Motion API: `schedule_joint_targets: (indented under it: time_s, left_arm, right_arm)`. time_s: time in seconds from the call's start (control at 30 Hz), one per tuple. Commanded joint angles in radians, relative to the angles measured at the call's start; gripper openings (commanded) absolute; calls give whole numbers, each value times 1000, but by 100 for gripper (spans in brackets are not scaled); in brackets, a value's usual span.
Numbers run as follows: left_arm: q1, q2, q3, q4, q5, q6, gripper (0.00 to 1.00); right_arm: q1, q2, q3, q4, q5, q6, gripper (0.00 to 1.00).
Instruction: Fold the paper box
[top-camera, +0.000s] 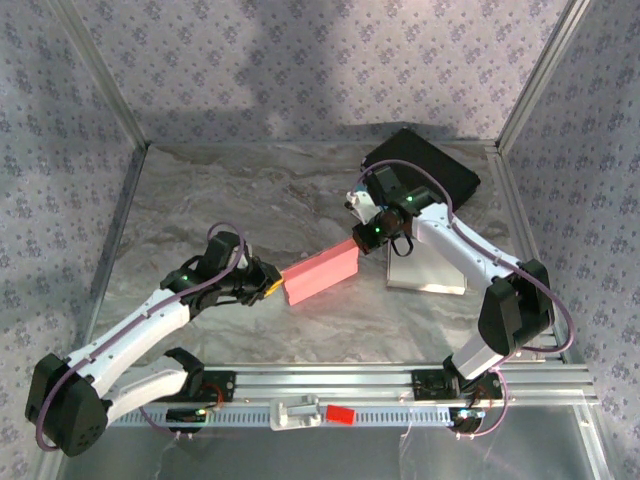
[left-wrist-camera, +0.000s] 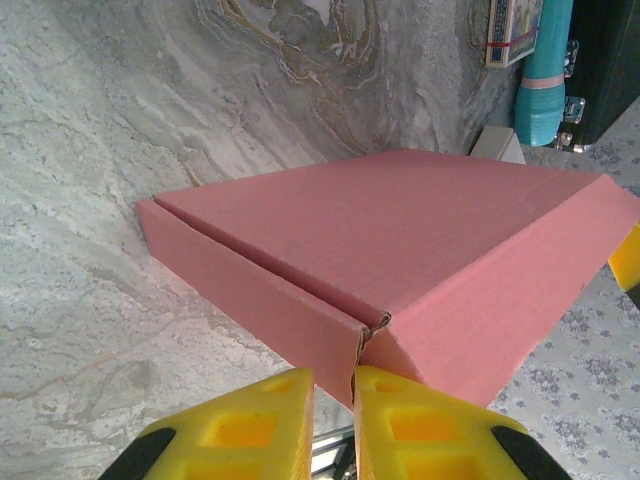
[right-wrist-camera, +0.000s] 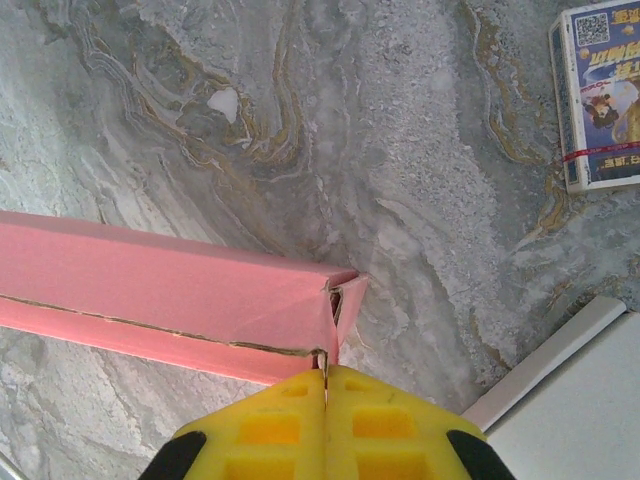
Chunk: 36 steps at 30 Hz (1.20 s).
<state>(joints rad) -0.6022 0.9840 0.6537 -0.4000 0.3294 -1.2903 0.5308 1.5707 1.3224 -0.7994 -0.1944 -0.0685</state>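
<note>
Grey-veined, marble-patterned worktop (top-camera: 250, 200), enclosed by an aluminium frame (top-camera: 400, 378) and by walls (top-camera: 300, 60) covered in a lilac floral print. The pink paper box (top-camera: 322, 273), partly folded, its corners not yet closed, sits near the centre of the worktop, spanning the gap between the two arms. The left jaws, a narrow slit apart, pinch the wall edge at the box's left corner; the right jaws, pressed fully together, pinch the flap at its right corner. A black case (top-camera: 430, 170) and a white slab (top-camera: 430, 270) occupy the far right; a printed carton (right-wrist-camera: 598, 95) lies nearby.
</note>
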Motion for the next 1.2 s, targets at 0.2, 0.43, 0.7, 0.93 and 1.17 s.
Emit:
schedule_joint_targets:
  time_s: [0.2,0.43,0.7,0.93,1.17]
  left_arm:
    - [7,15,9,-65,-4,20,17]
    - [7,21,12,-61,-3,20,17]
    - [7,28,11,-55,0,19,17]
    - [9,27,9,-57,-1,20,17]
    - [9,28,8,-54,-1,19,17]
  right_arm:
    - [7,-33,-68,7,24,22,0]
    - [13,-34,-90,15,5,36,0]
    - [3,-44,-68,7,-53,69,0]
    - [-31,-60,1,-32,-169,134,17]
    - [-85,-117,-11,-13,-228,187,27]
